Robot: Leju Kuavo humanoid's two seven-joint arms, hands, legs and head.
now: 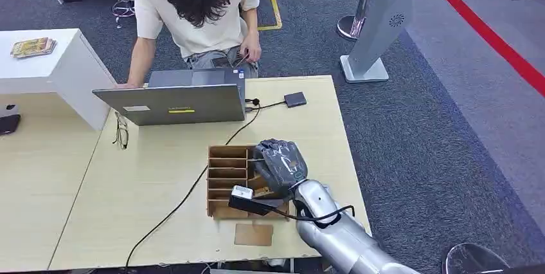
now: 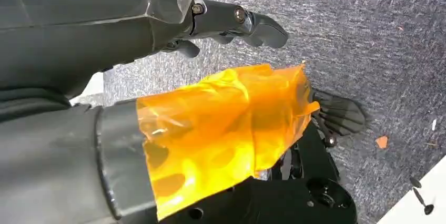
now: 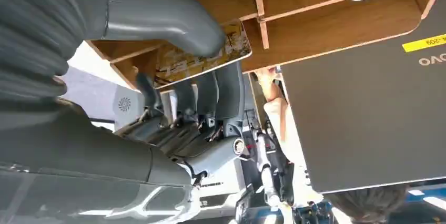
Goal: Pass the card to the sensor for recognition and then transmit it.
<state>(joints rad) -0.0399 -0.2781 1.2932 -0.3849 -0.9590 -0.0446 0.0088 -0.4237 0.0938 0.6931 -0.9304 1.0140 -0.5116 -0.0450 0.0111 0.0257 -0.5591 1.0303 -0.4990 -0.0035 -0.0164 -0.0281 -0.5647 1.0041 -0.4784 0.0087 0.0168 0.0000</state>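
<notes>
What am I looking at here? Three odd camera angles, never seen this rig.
It is a humanoid robot with two arms. The head view looks down at a table. The right hand reaches into a wooden rack. The right wrist view, turned around, shows that hand's thumb and fingers pinching a card in the rack. The left wrist view shows the left hand hanging over carpet, holding nothing, with orange film on it. Also on the table: a laptop used by a person, glasses, and a small black box on a cable.
</notes>
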